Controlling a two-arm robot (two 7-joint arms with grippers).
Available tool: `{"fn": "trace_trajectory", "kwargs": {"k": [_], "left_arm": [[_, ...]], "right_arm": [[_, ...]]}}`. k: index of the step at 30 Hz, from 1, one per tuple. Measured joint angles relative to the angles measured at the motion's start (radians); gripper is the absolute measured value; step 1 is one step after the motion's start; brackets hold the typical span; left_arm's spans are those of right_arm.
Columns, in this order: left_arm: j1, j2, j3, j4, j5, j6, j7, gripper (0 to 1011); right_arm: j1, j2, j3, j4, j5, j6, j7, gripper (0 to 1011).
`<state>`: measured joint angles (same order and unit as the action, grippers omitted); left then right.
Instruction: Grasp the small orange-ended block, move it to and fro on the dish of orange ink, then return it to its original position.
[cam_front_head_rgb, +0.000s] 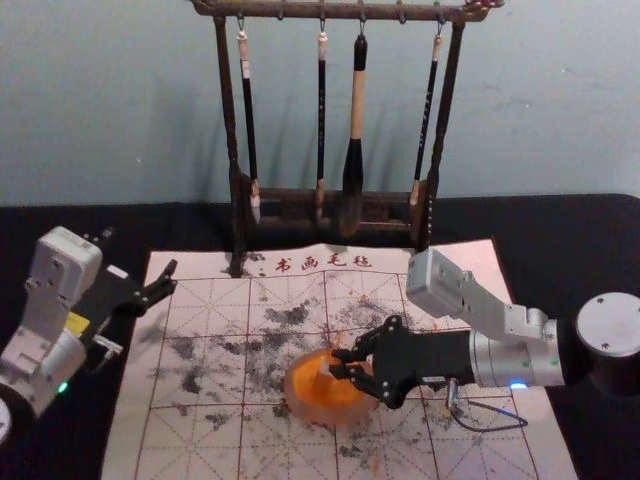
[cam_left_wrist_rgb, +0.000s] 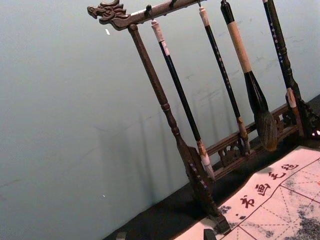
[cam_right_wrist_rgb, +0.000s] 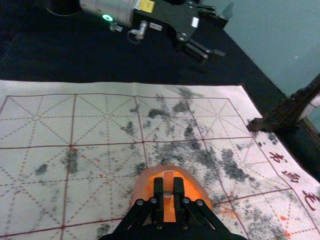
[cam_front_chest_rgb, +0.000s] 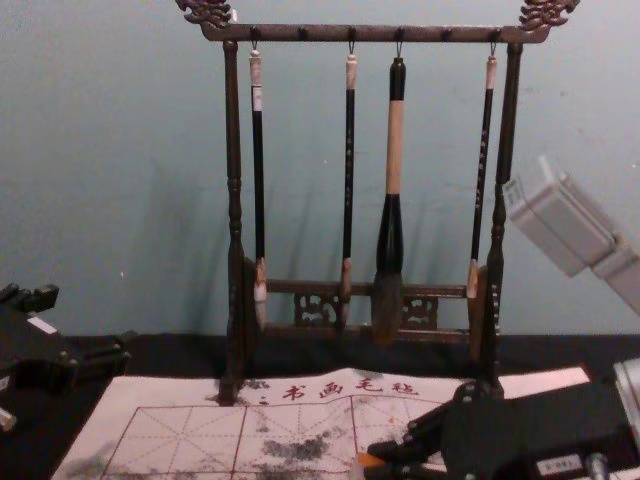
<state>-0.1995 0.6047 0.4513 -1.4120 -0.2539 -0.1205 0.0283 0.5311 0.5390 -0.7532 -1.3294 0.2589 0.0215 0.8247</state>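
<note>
Over the dish of orange ink (cam_front_head_rgb: 302, 385), my right gripper (cam_front_head_rgb: 345, 364) reaches in from the right in the head view. In the right wrist view my right gripper (cam_right_wrist_rgb: 168, 192) is shut on the small block (cam_right_wrist_rgb: 168, 178), whose orange end shows beyond the fingers; the dish (cam_right_wrist_rgb: 193, 184) lies behind and around it. The block's orange end (cam_front_chest_rgb: 370, 460) also shows at the fingers in the chest view. Whether the block touches the ink, I cannot tell. My left gripper (cam_front_head_rgb: 160, 285) stays parked, open, at the left edge of the mat.
A stained calligraphy mat (cam_front_head_rgb: 200, 440) lies under the dish on a black-covered table (cam_front_head_rgb: 560, 225). Behind it stands a dark wooden rack (cam_front_head_rgb: 230, 130) with several hanging brushes, a thick one (cam_front_head_rgb: 354, 150) among them. The rack's feet rest at the mat's back edge.
</note>
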Motion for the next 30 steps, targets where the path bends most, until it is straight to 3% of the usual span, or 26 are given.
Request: {"fn": "trace_trajectory", "kwargs": {"k": [15,30], "left_arm": [[0.0,0.0,0.0,0.0,0.0,0.0,0.0,1001],[0.0,0.0,0.0,0.0,0.0,0.0,0.0,1001]], "right_arm": [[0.007,0.0,0.02,0.022,-0.007,0.006,-0.02,81],[-0.039,0.058,0.037,-0.073,0.002,0.034,-0.024,81]]}}
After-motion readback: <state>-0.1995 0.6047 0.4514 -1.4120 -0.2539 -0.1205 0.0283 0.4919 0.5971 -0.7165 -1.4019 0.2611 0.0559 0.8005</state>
